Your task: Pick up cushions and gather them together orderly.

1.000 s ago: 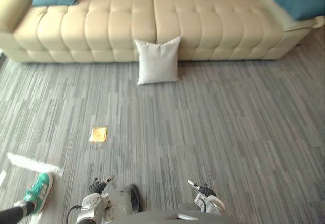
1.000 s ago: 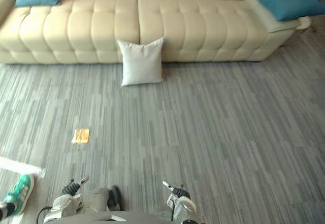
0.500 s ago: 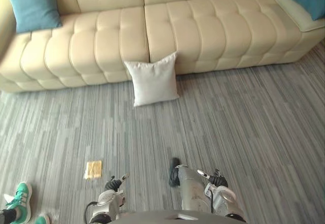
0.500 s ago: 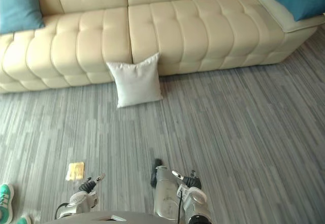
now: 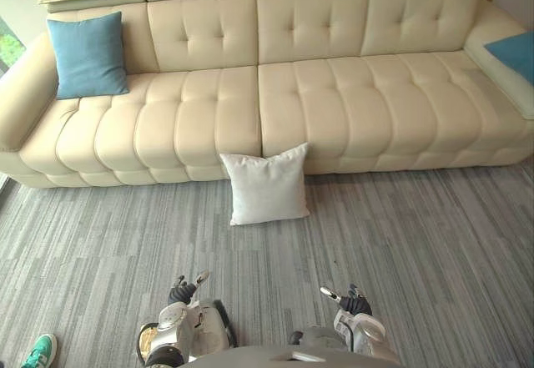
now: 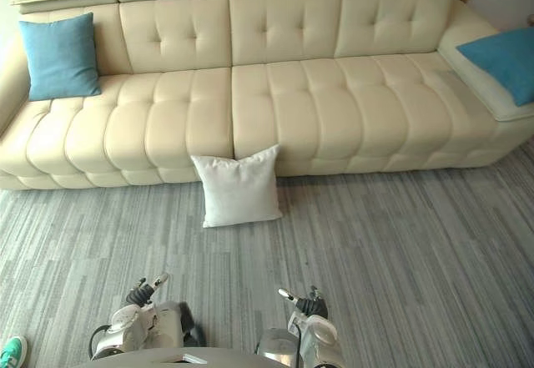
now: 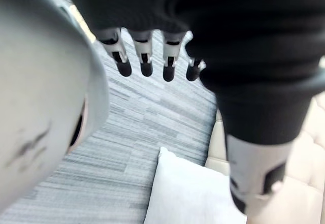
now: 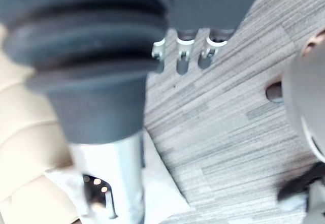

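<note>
Landmark: a long cream tufted leather sofa point(image 5: 200, 126) is standing across the far side of the grey striped carpet point(image 5: 417, 243).
White cushion: a square white fabric cushion point(image 5: 267, 189) is sitting upright on the carpet, leaning back against the sofa's front face, just at the seam between its two middle seat sections.
Left teal cushion: a square teal fabric cushion point(image 5: 86, 55) is resting on the sofa's seat at its left end, propped against the backrest beside the armrest.
Right teal cushion: a second teal fabric cushion point(image 6: 505, 59) is lying flat on the sofa's right end piece – well apart from the other two.
Left hand: the left hand point(image 5: 179, 294) is hanging low over the carpet, well in front of the sofa; its fingers point(image 7: 144, 61) are dangling loose and spread, gripping nothing.
Right hand: the right hand point(image 5: 355, 304) is hanging equally far in front of the sofa, its fingers point(image 8: 183, 51) drooping relaxed with the thumb straight – holding nothing.
Person: a green shoe point(image 5: 37, 353) is showing on the carpet, far out from the sofa's left end.
</note>
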Motion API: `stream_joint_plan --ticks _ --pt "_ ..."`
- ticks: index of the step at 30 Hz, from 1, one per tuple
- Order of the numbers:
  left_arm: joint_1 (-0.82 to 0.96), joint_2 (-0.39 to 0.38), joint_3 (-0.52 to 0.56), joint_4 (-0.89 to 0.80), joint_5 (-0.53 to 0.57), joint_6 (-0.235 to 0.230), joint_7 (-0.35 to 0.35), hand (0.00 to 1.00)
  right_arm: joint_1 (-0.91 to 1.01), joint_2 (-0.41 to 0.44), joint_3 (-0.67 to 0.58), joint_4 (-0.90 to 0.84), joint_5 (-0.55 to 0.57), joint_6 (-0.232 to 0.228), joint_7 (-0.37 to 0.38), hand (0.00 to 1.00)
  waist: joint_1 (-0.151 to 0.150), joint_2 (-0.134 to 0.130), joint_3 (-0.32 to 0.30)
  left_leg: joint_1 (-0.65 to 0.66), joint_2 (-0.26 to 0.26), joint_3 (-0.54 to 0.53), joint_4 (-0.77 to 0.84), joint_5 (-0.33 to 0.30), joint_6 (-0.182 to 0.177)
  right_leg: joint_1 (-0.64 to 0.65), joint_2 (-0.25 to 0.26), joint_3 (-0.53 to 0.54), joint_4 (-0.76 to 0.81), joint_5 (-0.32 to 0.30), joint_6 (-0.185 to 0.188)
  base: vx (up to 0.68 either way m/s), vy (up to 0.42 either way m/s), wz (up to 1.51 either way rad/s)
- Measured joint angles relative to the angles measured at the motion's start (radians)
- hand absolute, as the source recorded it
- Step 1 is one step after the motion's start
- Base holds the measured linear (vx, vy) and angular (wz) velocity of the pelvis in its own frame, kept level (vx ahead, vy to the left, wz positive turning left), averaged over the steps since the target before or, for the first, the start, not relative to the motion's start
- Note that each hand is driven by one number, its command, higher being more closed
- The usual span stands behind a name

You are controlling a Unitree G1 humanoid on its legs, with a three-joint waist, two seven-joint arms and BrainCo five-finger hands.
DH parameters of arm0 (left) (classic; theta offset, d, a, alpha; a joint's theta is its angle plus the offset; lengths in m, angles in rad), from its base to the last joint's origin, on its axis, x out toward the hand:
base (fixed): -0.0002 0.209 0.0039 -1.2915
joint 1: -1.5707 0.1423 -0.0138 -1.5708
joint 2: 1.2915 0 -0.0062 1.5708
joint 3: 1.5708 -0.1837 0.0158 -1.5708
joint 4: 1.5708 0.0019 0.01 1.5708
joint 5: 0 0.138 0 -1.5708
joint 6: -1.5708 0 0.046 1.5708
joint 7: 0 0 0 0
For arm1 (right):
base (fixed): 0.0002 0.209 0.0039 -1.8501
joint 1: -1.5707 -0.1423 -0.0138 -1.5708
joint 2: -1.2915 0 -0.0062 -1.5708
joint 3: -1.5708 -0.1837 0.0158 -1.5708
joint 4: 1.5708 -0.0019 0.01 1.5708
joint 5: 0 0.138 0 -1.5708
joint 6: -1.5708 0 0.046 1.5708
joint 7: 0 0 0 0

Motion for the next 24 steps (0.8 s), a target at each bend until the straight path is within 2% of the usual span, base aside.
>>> stream_joint_plan --ticks 1,2,3,4,5,6,7,8,10,11,13,15,18,19,20,21,22,23,24 --pt "0.001 -0.005 0.001 0.003 0.0 0.0 0.0 0.0 0.001 0.0 0.003 0.005 0.0 0.001 0.0 0.0 0.01 -0.001 -0.004 0.013 -0.014 -0.02 -0.024 0.125 0.022 0.016 0.001 0.022 -0.002 -0.014 0.022 0.44 0.263 -0.14" --pt "-0.002 0.016 0.014 0.004 0.001 0.0 0.003 0.0 -0.004 0.016 0.013 0.025 -0.001 0.005 0.0 0.0 0.013 -0.042 -0.025 0.023 -0.057 -0.005 -0.037 0.1 0.043 0.021 -0.031 0.062 -0.021 -0.004 0.011 0.54 0.3 -0.09" --pt "-0.002 0.028 0.018 0.006 0.0 0.0 0.003 0.0 -0.005 0.035 0.023 0.025 -0.002 0.005 0.001 0.0 0.014 -0.066 -0.033 0.018 -0.069 0.002 -0.03 0.078 0.051 0.02 -0.04 0.093 -0.036 0.019 -0.011 0.45 0.228 -0.01" --pt "-0.003 0.036 0.02 0.006 0.0 -0.001 0.003 0.0 -0.006 0.046 0.025 0.026 -0.002 0.006 0.001 0.0 0.018 -0.078 -0.037 0.017 -0.073 0.007 -0.013 0.065 0.055 0.019 -0.045 0.11 -0.039 0.032 -0.011 0.44 0.215 -0.07" --pt "-0.002 0.05 0.032 0.012 -0.001 0.001 0.003 0.0 -0.01 0.059 0.045 0.037 -0.003 0.009 0.005 0.0 0.024 -0.102 -0.052 0.018 -0.076 0.03 0.019 0.034 0.073 0.018 -0.06 0.141 -0.036 0.061 -0.006 0.4 0.192 -0.26" --pt "-0.002 0.053 0.037 0.019 -0.001 0.001 0.002 0.0 -0.015 0.06 0.044 0.036 -0.003 0.008 0.008 0.0 0.033 -0.11 -0.057 0.041 -0.083 0.05 0.021 0.011 0.079 0.01 -0.075 0.169 -0.004 0.086 0.0 0.38 0.184 -0.36" --pt "-0.002 0.054 0.036 0.023 -0.001 0.002 0.002 0.0 -0.019 0.06 0.043 0.036 -0.003 0.006 0.008 0.0 0.038 -0.11 -0.057 0.061 -0.086 0.062 0.011 0.001 0.078 0.001 -0.081 0.186 0.029 0.094 0.002 0.33 0.182 -0.56" --pt "-0.001 0.057 0.031 0.033 -0.001 0.003 0.001 0.0 -0.023 0.06 0.047 0.037 -0.004 0.006 0.01 0.0 0.044 -0.109 -0.056 0.107 -0.092 0.088 -0.018 -0.011 0.077 -0.047 -0.094 0.218 0.14 0.111 0.015 0.27 0.159 -0.49" --pt "0.004 0.079 -0.011 0.058 -0.009 0.005 0.0 0.0 -0.023 0.058 0.08 0.032 -0.007 0.006 0.025 0.0 0.019 -0.104 -0.048 0.188 -0.097 0.098 -0.06 -0.051 0.066 -0.182 -0.127 0.224 0.461 0.146 0.068 0.23 0.116 -0.36" --pt "0.005 0.085 -0.017 0.065 -0.013 0.005 0.0 0.0 -0.023 0.058 0.08 0.032 -0.009 0.004 0.026 0.0 0.017 -0.1 -0.045 0.21 -0.103 0.098 -0.069 -0.059 0.065 -0.207 -0.139 0.212 0.517 0.133 0.062 0.16 0.036 -0.28" --pt "0.023 0.093 -0.023 0.079 -0.022 0.006 0.001 0.0 -0.024 0.053 0.08 0.032 -0.023 0.002 0.027 0.0 0.012 -0.105 -0.044 0.313 -0.112 0.122 -0.118 -0.079 0.054 -0.275 -0.175 0.133 0.613 0.051 0.031 0.17 -0.009 -0.26" --pt "0.028 0.095 -0.027 0.087 -0.022 0.006 0.0 0.0 -0.024 0.046 0.084 0.039 -0.027 -0.003 0.028 0.0 0.001 -0.103 -0.047 0.35 -0.111 0.123 -0.147 -0.074 0.038 -0.314 -0.172 0.072 0.544 0.022 0.012 0.14 -0.058 0.05" --pt "0.033 0.099 -0.03 0.09 -0.022 0.006 0.001 0.0 -0.052 0.03 0.077 0.065 -0.033 -0.002 0.028 0.0 -0.009 -0.1 -0.044 0.365 -0.101 0.125 -0.173 -0.063 -0.006 -0.388 -0.138 0.024 0.288 0.043 -0.014 0.19 -0.167 -0.02" --pt "0.035 0.1 -0.03 0.094 -0.022 0.008 0.001 0.0 -0.064 0.025 0.073 0.066 -0.033 0.0 0.028 0.0 -0.014 -0.091 -0.04 0.373 -0.082 0.127 -0.172 -0.074 -0.022 -0.401 -0.113 0.019 0.179 0.084 -0.021 0.33 -0.321 -0.18" --pt "0.04 0.1 -0.031 0.103 -0.022 0.009 0.001 0.0 -0.066 0.024 0.061 0.065 -0.032 0.0 0.028 0.0 -0.016 -0.081 -0.034 0.407 -0.051 0.125 -0.174 -0.093 -0.06 -0.4 -0.081 0.027 0.06 0.231 -0.022 0.33 -0.341 -0.18" --pt "0.043 0.101 -0.031 0.107 -0.021 0.009 0.001 0.0 -0.065 0.023 0.06 0.066 -0.032 0.001 0.028 0.0 -0.016 -0.081 -0.034 0.42 -0.046 0.121 -0.178 -0.099 -0.073 -0.394 -0.076 0.029 0.041 0.285 -0.016 0.33 -0.303 -0.29" --pt "0.042 0.092 -0.031 0.123 -0.021 0.01 0.001 0.0 -0.071 0.015 0.061 0.068 -0.032 0.002 0.029 0.0 -0.011 -0.071 -0.033 0.447 -0.025 0.113 -0.199 -0.106 -0.103 -0.368 -0.039 0.012 0.043 0.284 -0.027 0.33 -0.251 -0.24" --pt "0.033 0.085 -0.038 0.128 -0.018 0.011 0.0 0.0 -0.068 0.005 0.05 0.064 -0.031 0.0 0.027 0.0 -0.014 -0.043 -0.034 0.465 -0.028 0.076 -0.246 -0.087 -0.097 -0.379 -0.023 0.008 0.086 0.258 -0.02 0.31 -0.217 -0.29" --pt "0.031 0.066 -0.045 0.127 -0.017 0.01 -0.001 0.0 -0.07 -0.004 0.037 0.057 -0.032 -0.001 0.028 0.0 -0.019 -0.028 -0.024 0.485 -0.029 0.063 -0.271 -0.071 -0.087 -0.402 -0.016 0.02 0.153 0.235 -0.022 0.24 -0.143 -0.16"
